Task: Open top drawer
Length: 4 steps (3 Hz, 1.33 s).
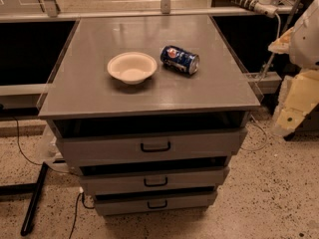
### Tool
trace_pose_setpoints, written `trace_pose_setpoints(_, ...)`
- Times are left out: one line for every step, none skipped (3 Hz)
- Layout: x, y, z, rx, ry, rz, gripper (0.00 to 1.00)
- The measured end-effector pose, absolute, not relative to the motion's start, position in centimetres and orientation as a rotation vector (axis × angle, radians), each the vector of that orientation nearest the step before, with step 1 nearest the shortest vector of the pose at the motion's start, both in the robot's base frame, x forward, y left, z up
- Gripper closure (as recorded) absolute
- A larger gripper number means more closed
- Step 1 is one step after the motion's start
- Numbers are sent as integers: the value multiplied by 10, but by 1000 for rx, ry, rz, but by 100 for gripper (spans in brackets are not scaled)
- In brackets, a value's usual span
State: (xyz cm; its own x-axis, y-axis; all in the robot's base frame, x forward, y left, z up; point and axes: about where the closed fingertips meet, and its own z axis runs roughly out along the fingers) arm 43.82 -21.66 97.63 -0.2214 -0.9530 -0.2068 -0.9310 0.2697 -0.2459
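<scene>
The top drawer (149, 146) is the widest grey front, just under the cabinet's top, with a small black bar handle (155, 147) at its middle. A dark gap shows between its front and the cabinet top (89, 91). Two narrower grey drawers sit below it (154, 180) (157, 202). My gripper (293, 108), pale and yellowish, hangs at the right edge of the view, to the right of the cabinet and higher than its top. It is well apart from the handle and touches nothing.
A white bowl (132, 67) and a blue can (180, 59) lying on its side rest on the cabinet top. A black cable and a black bar (32, 205) lie on the speckled floor at left. Metal frames and a power strip (249, 3) stand behind.
</scene>
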Motion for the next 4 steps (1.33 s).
trace_pose_setpoints(438, -217, 976, -1725, 2232, -99, 0)
trace_pose_setpoints(439, -214, 971, -1731, 2215, -77, 0)
trace_pose_setpoints(433, -202, 952, -1769, 2123, -29, 0)
trace_pose_setpoints(429, -193, 914, -1778, 1984, 50, 0)
